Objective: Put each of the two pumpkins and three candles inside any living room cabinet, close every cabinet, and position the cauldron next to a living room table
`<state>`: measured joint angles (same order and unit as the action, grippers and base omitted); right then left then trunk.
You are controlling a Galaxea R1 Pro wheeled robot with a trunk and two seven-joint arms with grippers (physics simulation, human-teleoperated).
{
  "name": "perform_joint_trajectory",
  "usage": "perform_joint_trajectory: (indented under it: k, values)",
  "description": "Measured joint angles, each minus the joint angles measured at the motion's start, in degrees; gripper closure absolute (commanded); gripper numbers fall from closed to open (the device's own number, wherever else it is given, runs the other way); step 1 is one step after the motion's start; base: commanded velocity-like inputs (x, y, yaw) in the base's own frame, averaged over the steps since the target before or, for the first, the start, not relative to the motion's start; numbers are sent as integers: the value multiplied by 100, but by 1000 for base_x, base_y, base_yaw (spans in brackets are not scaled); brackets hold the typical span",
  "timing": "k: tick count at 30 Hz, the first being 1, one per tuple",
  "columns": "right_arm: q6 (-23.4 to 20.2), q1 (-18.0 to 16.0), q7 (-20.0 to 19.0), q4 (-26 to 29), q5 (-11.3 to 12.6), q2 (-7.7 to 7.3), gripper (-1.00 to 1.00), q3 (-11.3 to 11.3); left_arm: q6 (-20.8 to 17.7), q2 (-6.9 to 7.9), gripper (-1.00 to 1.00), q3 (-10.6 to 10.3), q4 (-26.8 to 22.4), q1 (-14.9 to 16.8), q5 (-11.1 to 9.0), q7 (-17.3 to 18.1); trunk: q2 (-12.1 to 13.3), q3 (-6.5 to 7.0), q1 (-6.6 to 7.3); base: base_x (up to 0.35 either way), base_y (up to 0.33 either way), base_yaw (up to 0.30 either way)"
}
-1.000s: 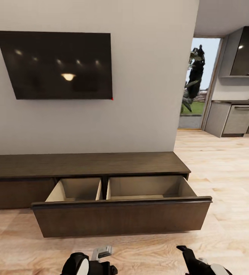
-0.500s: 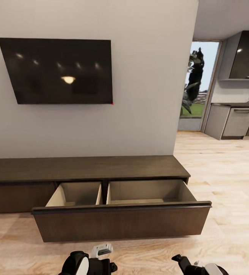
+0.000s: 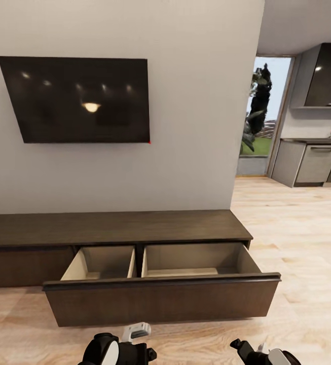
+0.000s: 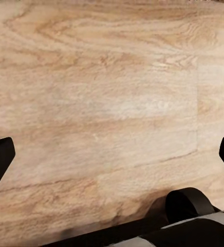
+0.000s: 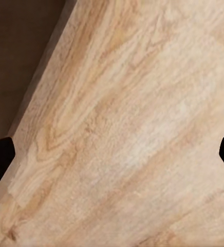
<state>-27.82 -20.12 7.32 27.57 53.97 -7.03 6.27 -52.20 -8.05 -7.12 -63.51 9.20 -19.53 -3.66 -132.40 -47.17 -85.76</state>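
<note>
The cabinet [image 3: 114, 225] is a long low dark-brown unit against the grey wall. Its wide drawer [image 3: 160, 301] is pulled out, with two pale beige compartments, and what I see of them is bare. At the head view's lower edge, short of the drawer front, my left gripper [image 3: 135, 350] and right gripper [image 3: 246, 350] hang over the plank floor. In each wrist view, the left gripper [image 4: 112, 154] and right gripper [image 5: 112, 154] have their fingertips spread wide with nothing between them. A dark corner of the cabinet [image 5: 14, 51] lies near the right gripper. The pumpkins, candles, cauldron and table are out of view.
A dark TV [image 3: 79, 99] hangs on the wall above the cabinet. Right of the wall's end, light plank floor [image 3: 297, 223] runs to a kitchen with grey units [image 3: 312, 162] and a glass door [image 3: 264, 111].
The whole picture has slid downward a little, so the camera has moved. The drawer stays pulled out. My right gripper sits lower in the head view than a second ago.
</note>
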Motion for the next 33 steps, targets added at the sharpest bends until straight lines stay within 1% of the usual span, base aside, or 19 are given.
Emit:
perform_joint_trajectory:
  k: [2,4,7,8,9,12,15,22,23,24,27,28,30,33]
  values:
    - [-4,0,5,-1,-50,4,-100,-6,2,-2,-100,-5,1,0,0,0,80,36,44,0,0,0]
    - [-16,0,15,-1,-154,6,-100,-13,3,-3,-100,-5,2,0,3,-3,160,72,88,0,0,0]
    - [1,0,17,-1,-483,28,-100,-77,5,-4,-100,-13,2,0,-3,-7,281,126,154,0,0,0]
    - [25,0,24,0,-739,58,-100,-164,7,-4,-100,-12,3,0,7,-8,321,144,176,0,0,0]
    - [30,0,23,-1,-779,61,-100,-177,9,-2,-100,-10,3,0,8,-8,361,162,198,0,0,0]
    - [22,0,8,-7,-820,48,-100,-193,17,0,-100,-5,2,0,14,-38,481,215,264,0,0,0]
    - [13,0,30,-23,-828,62,-100,-197,33,-3,-100,-2,3,0,26,-168,602,269,330,0,0,0]
    - [102,0,86,-97,-819,79,-100,-176,48,-4,-100,-2,9,0,34,-344,882,395,483,0,0,0]
    - [223,0,132,-143,-819,82,-100,-173,50,-6,-100,-1,11,0,35,-397,923,413,505,0,0,0]
    - [433,0,208,-208,-820,87,-100,-172,50,-8,-100,2,14,0,32,-456,963,431,527,0,0,0]
    - [1263,0,525,-469,-813,113,-100,-176,54,-15,-100,5,19,0,28,-603,1083,485,593,0,0,0]
    - [1472,0,623,-540,-808,131,-100,-178,57,-17,-100,5,21,0,29,-629,1123,502,615,0,0,0]
    - [1707,0,740,-619,-802,164,-100,-180,62,-20,-100,5,29,0,31,-657,1203,538,659,0,0,0]
    - [1841,-1,804,-666,-799,186,-100,-182,68,-21,-100,6,36,0,30,-672,1324,592,725,0,0,0]
